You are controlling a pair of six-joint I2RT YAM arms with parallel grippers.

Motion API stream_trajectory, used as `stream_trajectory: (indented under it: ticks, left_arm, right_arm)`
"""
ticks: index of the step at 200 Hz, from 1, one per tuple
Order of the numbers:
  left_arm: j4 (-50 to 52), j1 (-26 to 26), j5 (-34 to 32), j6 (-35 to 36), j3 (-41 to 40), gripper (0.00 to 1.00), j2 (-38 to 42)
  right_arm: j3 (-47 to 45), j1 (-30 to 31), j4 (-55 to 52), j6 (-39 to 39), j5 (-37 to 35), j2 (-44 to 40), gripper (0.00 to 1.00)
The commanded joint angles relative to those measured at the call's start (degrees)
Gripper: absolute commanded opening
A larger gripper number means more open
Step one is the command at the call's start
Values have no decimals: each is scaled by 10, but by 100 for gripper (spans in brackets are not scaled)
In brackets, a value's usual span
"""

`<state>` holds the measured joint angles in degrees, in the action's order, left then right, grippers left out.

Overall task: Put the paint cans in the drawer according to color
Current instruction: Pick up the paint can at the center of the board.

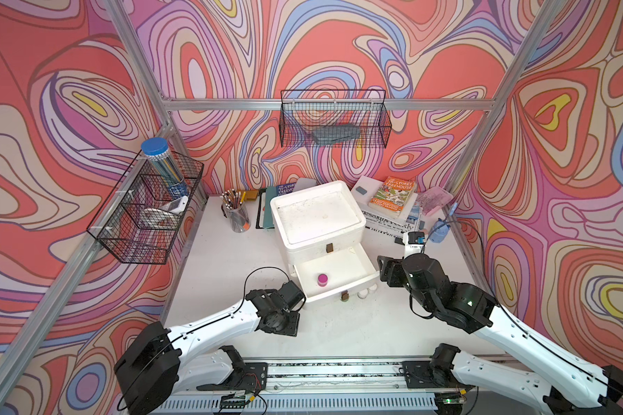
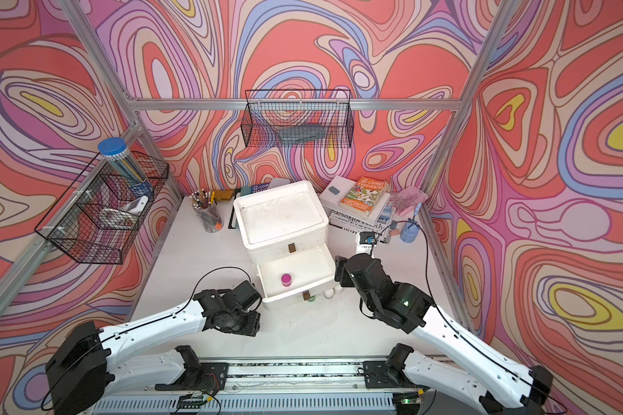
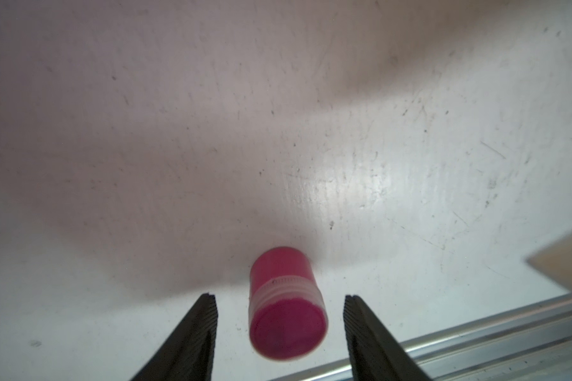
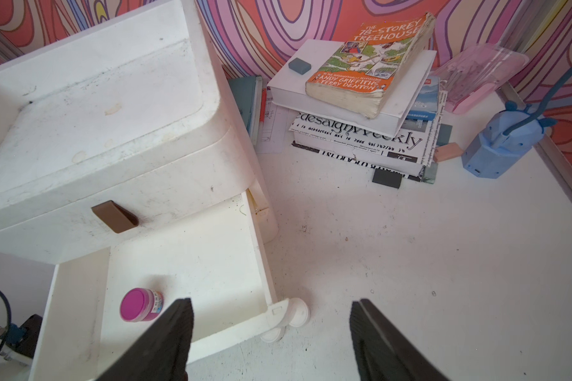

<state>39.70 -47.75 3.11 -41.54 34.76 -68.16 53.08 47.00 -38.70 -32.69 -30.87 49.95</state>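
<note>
While the left gripper (image 3: 280,297), jaws open, flanks without contact a magenta paint can (image 3: 286,306) resting on the worktop (image 3: 278,132), the right gripper (image 4: 272,301) hangs wide and empty. A second magenta can (image 4: 139,305) stands upright in the open drawer (image 4: 261,250).

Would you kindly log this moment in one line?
left gripper open around tabletop magenta can | right gripper open, empty | drawer open, other magenta can inside
</note>
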Motion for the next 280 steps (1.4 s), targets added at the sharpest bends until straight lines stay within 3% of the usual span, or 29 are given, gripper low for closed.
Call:
stream_trajectory:
  ticks: [1, 86, 124, 173, 200, 228, 255, 280]
  left_arm:
    - [-20, -6, -9, 22, 6, 54, -17]
    - [6, -12, -31, 21, 6, 23, -5]
    - [77, -18, -61, 10, 38, 18, 36]
    - [204, -25, -115, 10, 139, 15, 137]
    - [237, -26, -119, 88, 233, 15, 133]
    - [213, -25, -83, 221, 334, 13, 83]
    - [165, -25, -37, 376, 413, 13, 2]
    - [158, -26, 26, 510, 499, 13, -103]
  right_arm:
    - [-3, 0, -6, -1, -20, -8, 76]
    - [-3, 0, -5, 3, -34, -17, 70]
    - [-3, 0, 2, 11, -35, -11, 68]
    - [3, -7, 0, 5, -37, 21, 66]
    - [8, -40, -26, -19, -29, 32, 65]
    - [-3, -125, -32, -39, 55, 26, 65]
    - [-21, -200, -33, -53, 147, 28, 65]
    - [-30, -220, -37, -62, 186, 35, 65]
